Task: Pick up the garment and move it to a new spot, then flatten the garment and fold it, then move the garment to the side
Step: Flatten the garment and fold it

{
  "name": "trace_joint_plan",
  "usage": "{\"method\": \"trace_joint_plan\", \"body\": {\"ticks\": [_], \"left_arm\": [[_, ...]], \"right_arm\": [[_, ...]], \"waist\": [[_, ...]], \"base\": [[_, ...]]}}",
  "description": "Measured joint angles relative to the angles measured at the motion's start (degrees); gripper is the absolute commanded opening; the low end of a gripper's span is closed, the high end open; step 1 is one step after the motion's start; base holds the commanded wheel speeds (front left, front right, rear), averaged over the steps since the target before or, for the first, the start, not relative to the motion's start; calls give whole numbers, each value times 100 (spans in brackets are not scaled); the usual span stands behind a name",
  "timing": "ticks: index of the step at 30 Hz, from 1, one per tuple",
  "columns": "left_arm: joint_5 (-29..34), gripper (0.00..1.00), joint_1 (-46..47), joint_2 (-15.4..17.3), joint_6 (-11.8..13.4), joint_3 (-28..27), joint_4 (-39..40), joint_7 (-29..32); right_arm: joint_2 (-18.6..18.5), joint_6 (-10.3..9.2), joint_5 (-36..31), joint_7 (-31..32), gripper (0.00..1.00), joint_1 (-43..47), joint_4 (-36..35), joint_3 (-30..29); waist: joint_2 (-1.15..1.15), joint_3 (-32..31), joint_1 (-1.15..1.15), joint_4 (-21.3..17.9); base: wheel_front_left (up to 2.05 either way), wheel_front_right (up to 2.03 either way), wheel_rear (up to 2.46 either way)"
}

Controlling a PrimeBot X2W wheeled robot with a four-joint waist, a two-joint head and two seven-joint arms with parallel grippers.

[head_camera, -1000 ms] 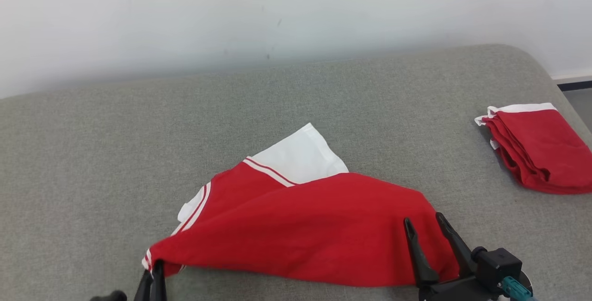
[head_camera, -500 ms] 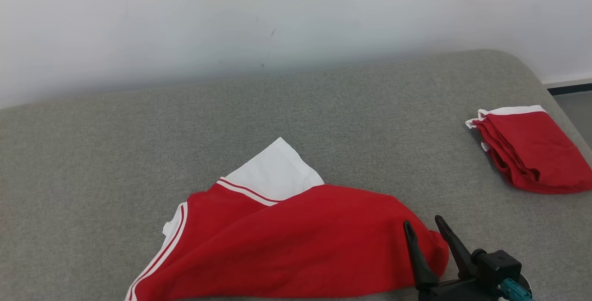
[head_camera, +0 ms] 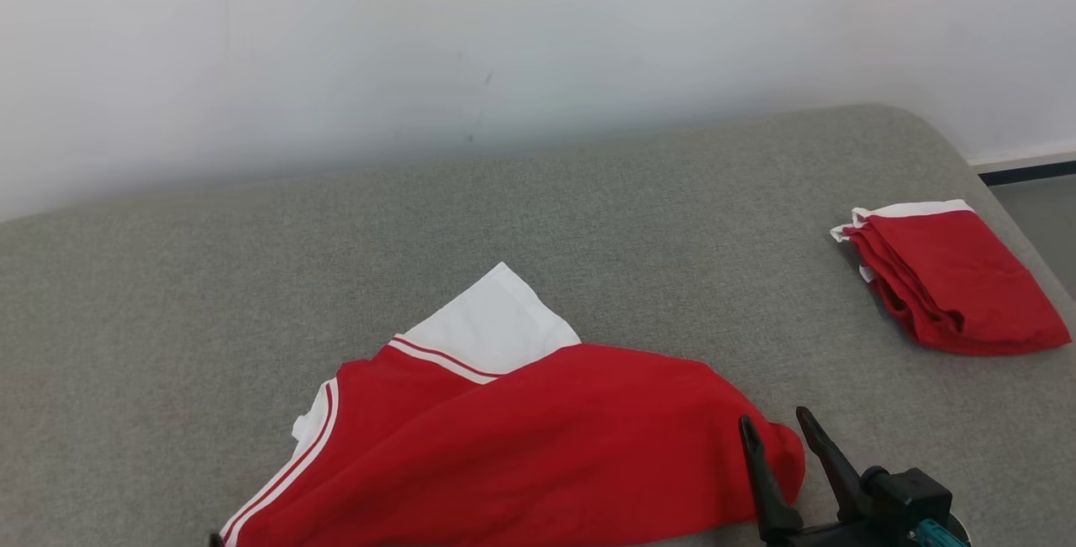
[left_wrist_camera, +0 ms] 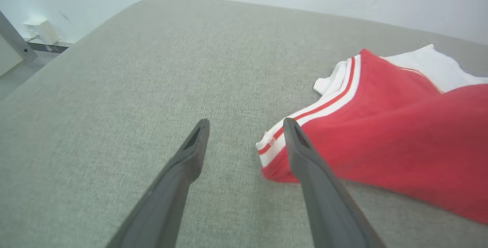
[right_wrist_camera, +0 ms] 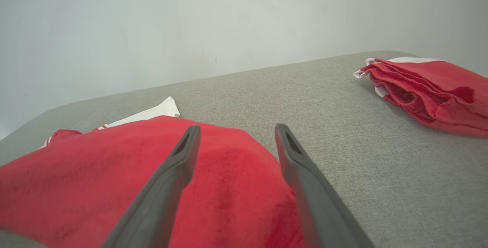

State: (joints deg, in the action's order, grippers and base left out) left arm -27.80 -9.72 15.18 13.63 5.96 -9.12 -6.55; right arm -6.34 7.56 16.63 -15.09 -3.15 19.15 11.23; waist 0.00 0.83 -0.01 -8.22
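Note:
The garment [head_camera: 538, 438], red with white panels and red-white striped trim, lies loosely spread on the grey cushion at the lower middle. In the left wrist view its striped corner [left_wrist_camera: 272, 147] rests on the cushion beside my left gripper [left_wrist_camera: 246, 126], whose fingers stand apart and hold nothing. My right gripper [head_camera: 773, 425] is open at the garment's right end, fingers just above the red cloth. From the right wrist the garment [right_wrist_camera: 133, 187] lies under and left of the open right gripper [right_wrist_camera: 236, 130].
A second red and white garment [head_camera: 950, 278], folded, lies at the right edge of the cushion [head_camera: 210, 278], and is seen too from the right wrist as a folded pile [right_wrist_camera: 427, 92]. A pale wall rises behind. Floor shows past the cushion's right corner.
My left gripper opened and let go of the garment's striped corner, which now lies on the cushion. The head camera has shifted, so the whole scene sits lower and leftward.

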Motion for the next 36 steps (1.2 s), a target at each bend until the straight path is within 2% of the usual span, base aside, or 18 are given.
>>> {"method": "trace_joint_plan", "body": {"ticks": [6, 11, 23, 31, 36], "left_arm": [[176, 100, 4, 27, -116, 64, 855, -546], [488, 100, 105, -115, -360, 163, 1195, -820], [1037, 100, 137, -840, -1384, -167, 1137, -848], [1131, 100, 4, -1091, -1779, -558, 936, -848], [1222, 100, 1, -1168, -1926, -699, 838, -848]], "right_arm": [[8, 0, 0, 0, 100, 78, -16, -26], [-18, 0, 0, 0, 100, 96, -29, -92], [-86, 0, -2, 29, 100, 155, -68, -221], [-153, 0, -2, 257, 100, 218, -149, -380], [-233, 0, 16, 861, 100, 203, -210, -632]], "waist": [[0, -49, 0, -66], [0, -118, 0, -91], [0, -251, 0, -70], [0, -264, 1, 48], [0, -272, 1, 171]], "base": [[0, 0, 0], [0, 0, 0], [0, 0, 0], [0, 0, 0], [0, 0, 0]]}}
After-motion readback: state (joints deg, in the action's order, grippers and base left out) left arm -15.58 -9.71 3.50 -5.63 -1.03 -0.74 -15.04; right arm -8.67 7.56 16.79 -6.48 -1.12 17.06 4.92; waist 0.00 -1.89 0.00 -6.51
